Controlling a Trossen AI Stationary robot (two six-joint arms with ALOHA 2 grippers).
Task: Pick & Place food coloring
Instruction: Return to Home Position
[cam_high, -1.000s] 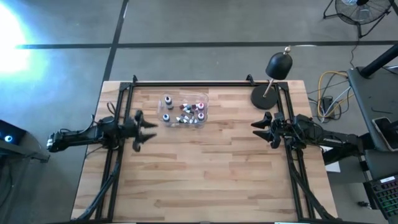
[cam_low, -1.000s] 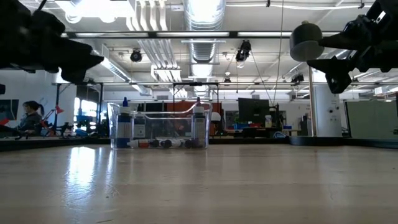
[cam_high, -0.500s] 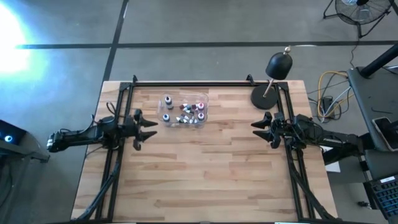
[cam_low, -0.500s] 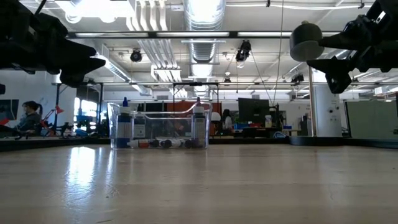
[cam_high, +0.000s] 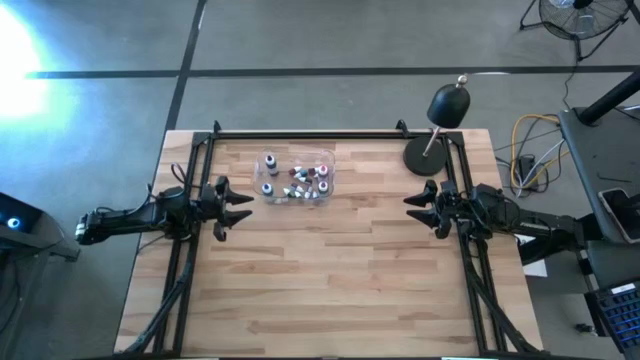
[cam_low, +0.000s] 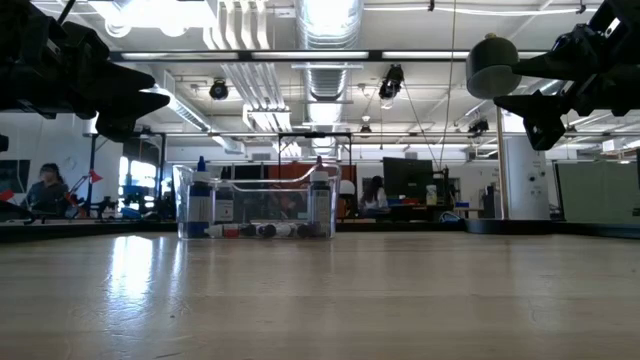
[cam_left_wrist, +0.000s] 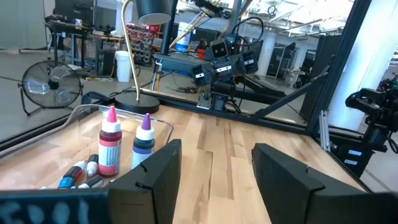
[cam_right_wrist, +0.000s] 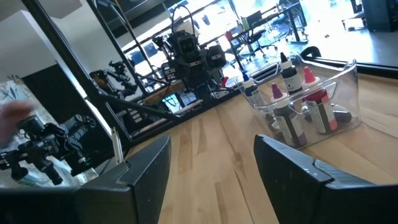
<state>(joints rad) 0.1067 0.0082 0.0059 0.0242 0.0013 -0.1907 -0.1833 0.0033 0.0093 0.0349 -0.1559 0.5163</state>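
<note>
High view: light wooden plank table (cam_high: 330, 280); left gripper (cam_high: 238, 208) and right gripper (cam_high: 415, 208) at opposite side edges, both spread open, empty. Clear rectangular plastic bin (cam_high: 331, 160) near far edge, holding small white-capped food coloring bottles (cam_high: 296, 183). Probably light, rigid, slick; best pinched across the body, below the cap.

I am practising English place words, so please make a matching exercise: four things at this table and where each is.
1 left gripper
2 right gripper
3 food coloring bottles
4 lamp

a far right corner of the table
b inside the clear tray
c open, at the left edge
d open, at the right edge

Pairs: 1-c, 2-d, 3-b, 4-a
</note>
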